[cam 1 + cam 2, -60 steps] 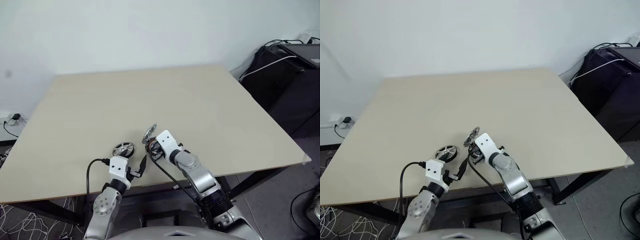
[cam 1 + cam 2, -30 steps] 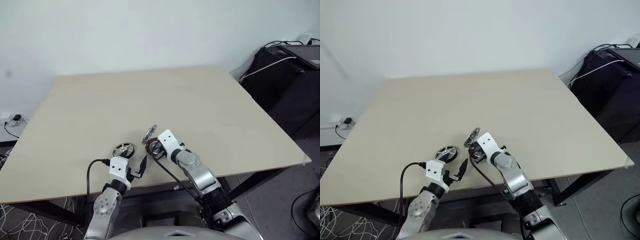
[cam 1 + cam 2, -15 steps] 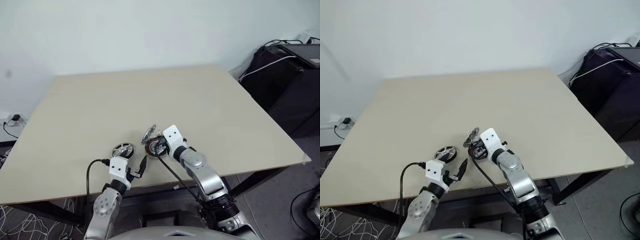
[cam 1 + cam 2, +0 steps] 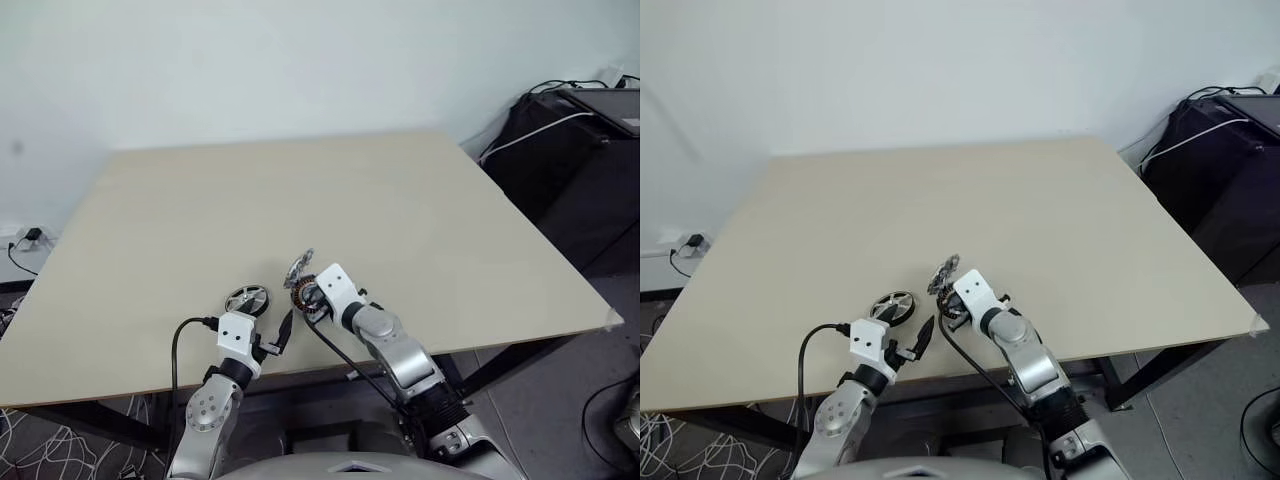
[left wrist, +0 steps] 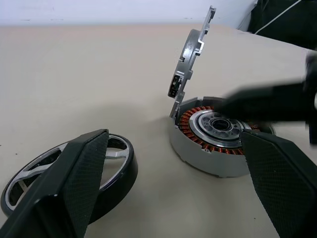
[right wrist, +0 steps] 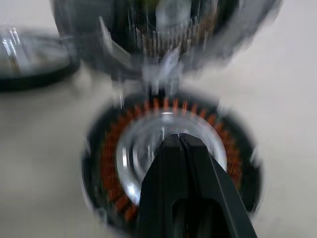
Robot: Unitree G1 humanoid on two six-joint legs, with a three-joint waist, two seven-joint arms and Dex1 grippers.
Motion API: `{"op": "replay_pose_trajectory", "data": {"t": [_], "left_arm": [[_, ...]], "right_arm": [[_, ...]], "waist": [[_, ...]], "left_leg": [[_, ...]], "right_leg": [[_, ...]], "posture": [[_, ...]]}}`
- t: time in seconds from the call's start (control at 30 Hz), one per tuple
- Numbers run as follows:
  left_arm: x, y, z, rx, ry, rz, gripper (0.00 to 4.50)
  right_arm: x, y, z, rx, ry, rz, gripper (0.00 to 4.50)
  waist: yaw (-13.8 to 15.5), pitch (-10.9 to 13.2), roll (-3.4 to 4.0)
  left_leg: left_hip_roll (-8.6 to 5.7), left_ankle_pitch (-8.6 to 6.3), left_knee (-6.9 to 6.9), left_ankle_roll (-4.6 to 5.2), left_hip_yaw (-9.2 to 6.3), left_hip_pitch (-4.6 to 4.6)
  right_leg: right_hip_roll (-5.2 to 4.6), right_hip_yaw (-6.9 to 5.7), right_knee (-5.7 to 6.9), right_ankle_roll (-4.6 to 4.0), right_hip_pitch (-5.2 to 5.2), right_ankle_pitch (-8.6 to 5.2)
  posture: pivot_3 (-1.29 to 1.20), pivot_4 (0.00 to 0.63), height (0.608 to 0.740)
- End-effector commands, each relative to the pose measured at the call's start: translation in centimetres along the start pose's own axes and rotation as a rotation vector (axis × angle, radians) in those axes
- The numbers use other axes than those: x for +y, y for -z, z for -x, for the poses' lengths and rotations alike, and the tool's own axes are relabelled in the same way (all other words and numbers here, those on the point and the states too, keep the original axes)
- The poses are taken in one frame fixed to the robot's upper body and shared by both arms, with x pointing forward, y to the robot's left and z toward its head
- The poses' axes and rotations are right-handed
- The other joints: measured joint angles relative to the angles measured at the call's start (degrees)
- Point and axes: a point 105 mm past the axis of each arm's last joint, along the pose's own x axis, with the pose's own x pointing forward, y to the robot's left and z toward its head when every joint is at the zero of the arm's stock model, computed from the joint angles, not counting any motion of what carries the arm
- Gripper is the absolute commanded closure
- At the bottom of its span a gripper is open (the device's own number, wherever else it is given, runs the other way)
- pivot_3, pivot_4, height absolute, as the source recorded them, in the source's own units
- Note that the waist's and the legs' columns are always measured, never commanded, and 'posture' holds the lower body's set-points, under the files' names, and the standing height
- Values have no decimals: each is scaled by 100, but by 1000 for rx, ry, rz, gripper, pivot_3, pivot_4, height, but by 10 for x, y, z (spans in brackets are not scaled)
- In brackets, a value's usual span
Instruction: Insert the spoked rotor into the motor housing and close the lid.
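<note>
Since half a second ago our right gripper [image 6: 179, 141] pulled back slightly, pinched shut and empty over the motor housing [image 5: 213, 134], lid [image 5: 190, 52] hinged up; next, our wide-open, empty left gripper [image 5: 173, 168] must grab the spoked rotor [image 5: 64, 171] left of it.

Lab or workshop, bare plywood table [image 4: 300, 200], white wall, cables [image 4: 20, 245], dark equipment [image 4: 575, 130]

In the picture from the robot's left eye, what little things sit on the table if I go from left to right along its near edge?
The spoked rotor → the left gripper, open, a little nearer the table's edge → the motor housing with its lid standing up behind it, and the shut right gripper over it.
</note>
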Motion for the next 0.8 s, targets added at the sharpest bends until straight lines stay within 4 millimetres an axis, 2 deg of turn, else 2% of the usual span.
{"op": "replay_pose_trajectory", "data": {"t": [0.03, 0.33, 0.43, 0.57, 0.7, 0.8], "left_arm": [[0, -13, -4, -48, -2, -9, 0], [-2, -11, -4, -44, 5, -9, 0], [7, -16, -1, -84, -52, 44, 0], [18, -28, 3, -149, -97, 133, 0], [39, -27, 14, -169, -188, 305, 0], [30, -29, 16, -162, -211, 375, 0]], "right_arm": [[-4, 16, 3, 70, 18, 4, 4455], [-11, -41, 11, -171, 47, -20, 4455], [-9, -61, 25, -276, 28, -21, 4455], [-12, -62, 38, -303, 25, -32, 4455], [-22, -47, 52, -267, 53, -36, 4455], [-26, -38, 55, -240, 67, -48, 4455]], "waist": [[0, -6, -1], [-9, -2, -7], [-2, -1, -6], [11, 0, -12], [14, 7, -20], [-3, 14, -23]], "left_leg": [[1, 0, 0, 0, 0, 1], [2, 0, 4, -1, -1, 1], [2, 0, -1, -1, -2, -2], [2, -3, -1, 0, -4, -7], [2, -5, 1, 2, -1, -8], [4, -7, 3, -1, -1, -7]], "right_leg": [[0, -1, 0, 0, 1, -1], [1, -2, 1, 4, 3, -1], [2, -2, 1, 3, -3, -1], [0, -3, -4, 2, -4, -2], [-3, -3, -7, 3, -1, -4], [-2, -3, -6, 5, 1, -7]], "posture": [[0, 0, 740], [0, 0, 740], [0, 0, 740], [0, 0, 740], [0, 0, 740], [0, 0, 740]]}}
